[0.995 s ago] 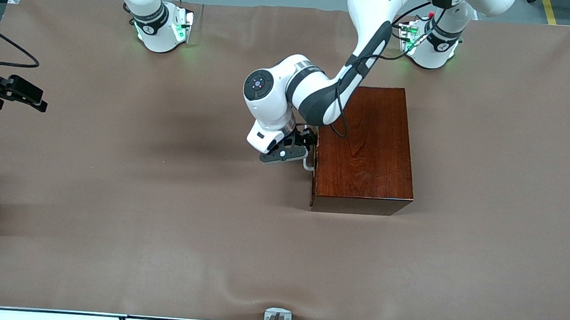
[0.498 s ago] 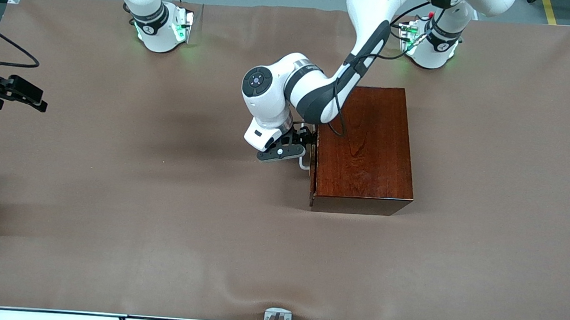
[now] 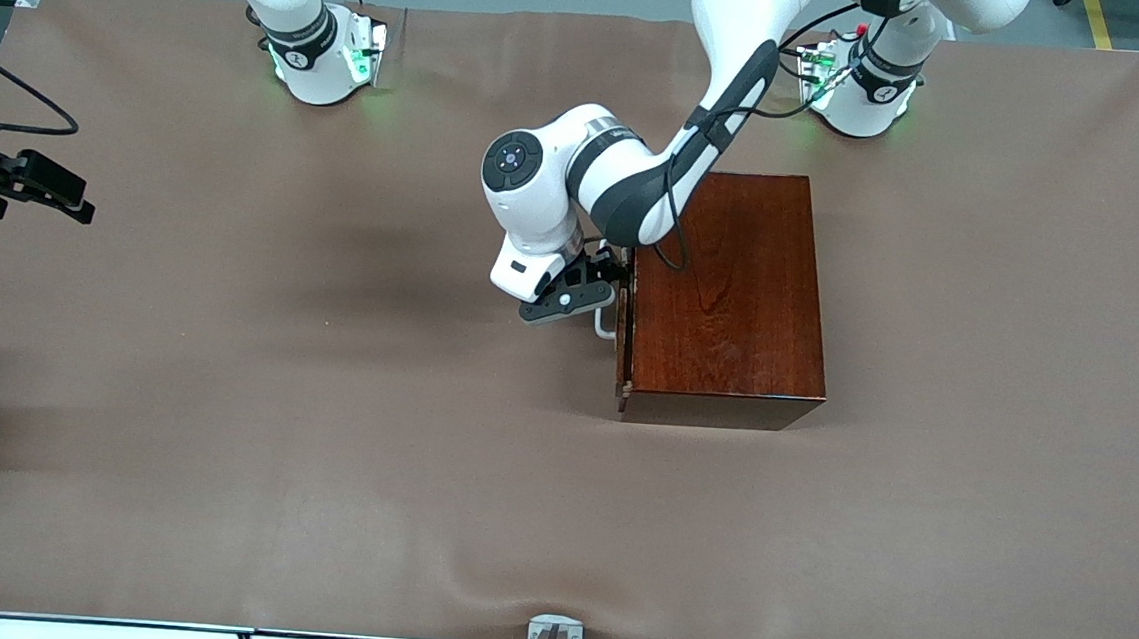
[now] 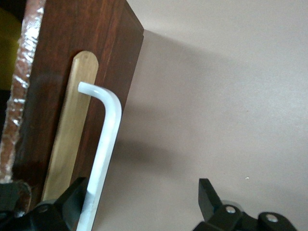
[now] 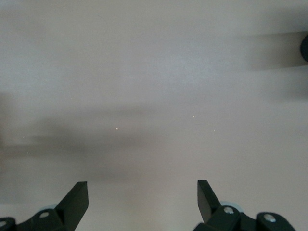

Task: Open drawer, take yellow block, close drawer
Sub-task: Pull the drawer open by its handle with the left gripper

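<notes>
The dark reddish-brown wooden box (image 3: 727, 290) stands near the left arm's base. Its drawer (image 3: 621, 358) faces the right arm's end of the table and is out by a narrow gap. My left gripper (image 3: 603, 300) is open at the white handle (image 3: 605, 327). In the left wrist view the left gripper (image 4: 142, 192) has one finger (image 4: 72, 197) between the handle (image 4: 103, 144) and the drawer front (image 4: 53, 96). A dull yellow patch (image 4: 8, 48) shows past the drawer front's edge; I cannot tell if it is the yellow block. My right gripper (image 5: 142, 197) is open and empty over bare table, at the left edge of the front view.
Brown cloth (image 3: 322, 422) covers the table. My right gripper sticks in at the right arm's end. A small metal bracket (image 3: 552, 637) sits at the edge nearest the front camera.
The left gripper has moved a little toward the right arm's end with the handle, and the drawer front has come slightly out of the box.
</notes>
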`<control>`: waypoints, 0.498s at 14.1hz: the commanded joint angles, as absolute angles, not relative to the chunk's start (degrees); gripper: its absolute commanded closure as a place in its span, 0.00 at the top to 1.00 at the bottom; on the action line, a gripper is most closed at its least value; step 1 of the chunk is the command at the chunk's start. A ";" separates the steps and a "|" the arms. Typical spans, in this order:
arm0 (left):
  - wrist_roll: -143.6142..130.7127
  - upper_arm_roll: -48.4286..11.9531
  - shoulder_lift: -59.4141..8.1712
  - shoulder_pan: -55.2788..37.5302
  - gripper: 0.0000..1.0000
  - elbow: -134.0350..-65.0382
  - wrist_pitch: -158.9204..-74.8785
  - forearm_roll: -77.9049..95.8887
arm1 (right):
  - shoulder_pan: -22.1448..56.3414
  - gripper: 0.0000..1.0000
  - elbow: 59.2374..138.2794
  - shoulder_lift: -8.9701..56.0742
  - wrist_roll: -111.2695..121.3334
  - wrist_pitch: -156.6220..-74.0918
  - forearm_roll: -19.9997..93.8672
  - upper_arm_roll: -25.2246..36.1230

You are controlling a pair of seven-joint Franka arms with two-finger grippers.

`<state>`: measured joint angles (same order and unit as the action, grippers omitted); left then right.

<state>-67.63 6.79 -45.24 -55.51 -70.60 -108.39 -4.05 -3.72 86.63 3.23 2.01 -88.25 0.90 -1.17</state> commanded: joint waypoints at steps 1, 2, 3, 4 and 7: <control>-70.49 5.36 -46.41 -56.16 1.00 -68.99 -109.51 -4.13 | -3.96 1.00 87.10 2.20 1.93 -88.24 0.88 -1.41; -69.97 4.75 -46.23 -56.16 1.00 -68.99 -109.60 -4.13 | -3.96 1.00 87.10 2.20 1.93 -88.24 0.88 -1.32; -69.79 4.49 -46.14 -56.16 1.00 -68.99 -110.30 -4.13 | -3.96 1.00 87.10 2.20 1.93 -88.24 0.88 -1.32; -69.09 4.48 -46.14 -56.16 1.00 -68.99 -111.35 -4.13 | -3.96 1.00 87.10 2.20 1.93 -88.24 0.88 -1.32; -67.68 3.25 -46.23 -56.07 1.00 -68.99 -113.46 -4.13 | -3.96 1.00 87.10 2.20 1.93 -88.24 0.88 -1.41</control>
<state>-66.95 4.97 -45.24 -55.52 -70.58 -111.26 -4.25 -3.72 86.63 3.23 2.01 -88.25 0.90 -1.17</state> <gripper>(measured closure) 0.000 0.000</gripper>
